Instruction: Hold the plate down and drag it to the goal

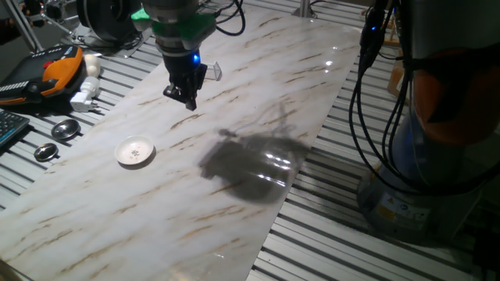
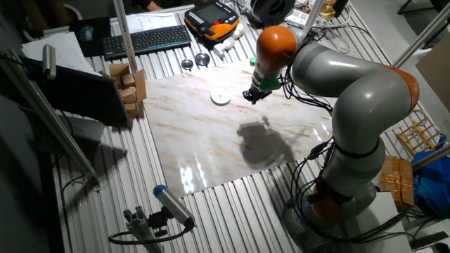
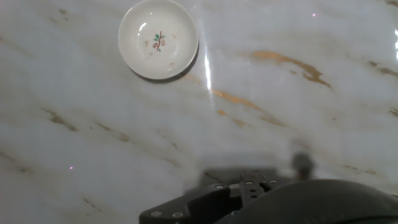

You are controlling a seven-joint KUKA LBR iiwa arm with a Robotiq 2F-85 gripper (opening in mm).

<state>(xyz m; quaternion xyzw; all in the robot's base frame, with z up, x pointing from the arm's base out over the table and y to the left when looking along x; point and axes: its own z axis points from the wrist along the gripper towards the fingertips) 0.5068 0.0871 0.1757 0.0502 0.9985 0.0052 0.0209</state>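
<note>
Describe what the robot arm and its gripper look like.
The arm has bulky grey rounded links with orange joint caps and black cables trailing along its base. Near the wrist sits a green ring with a small blue light. The gripper is black and compact, its jaws short and dark.

plate [image 1: 135, 151] on marble slab [image 1: 234, 117], gripper [image 1: 184, 97] above slab, apart from plate, two discs [image 1: 66, 129] off slab beside plate

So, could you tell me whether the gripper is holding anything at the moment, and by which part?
Nothing is held: the gripper hangs above the marble board, apart from the plate, which lies untouched.
</note>
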